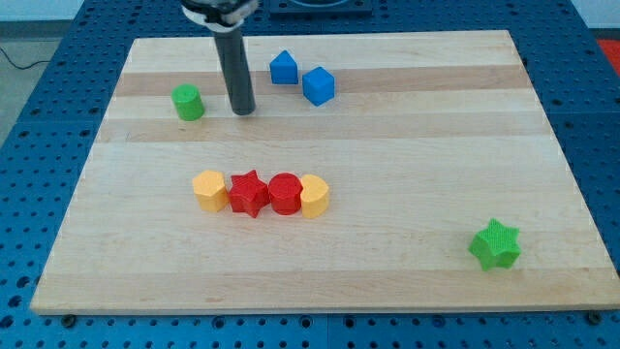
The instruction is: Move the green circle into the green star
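The green circle (188, 102), a short cylinder, stands near the view's upper left of the wooden board (407, 174). The green star (495, 244) lies far off at the lower right. My tip (243, 111) rests on the board just right of the green circle, a small gap apart from it, and left of the two blue blocks.
A blue pentagon-like block (283, 68) and a blue cube (318, 85) sit near the top middle. A touching row lies mid-board: orange hexagon (208, 190), red star (249, 193), red circle (285, 193), yellow block (314, 196). The board sits on a blue perforated table.
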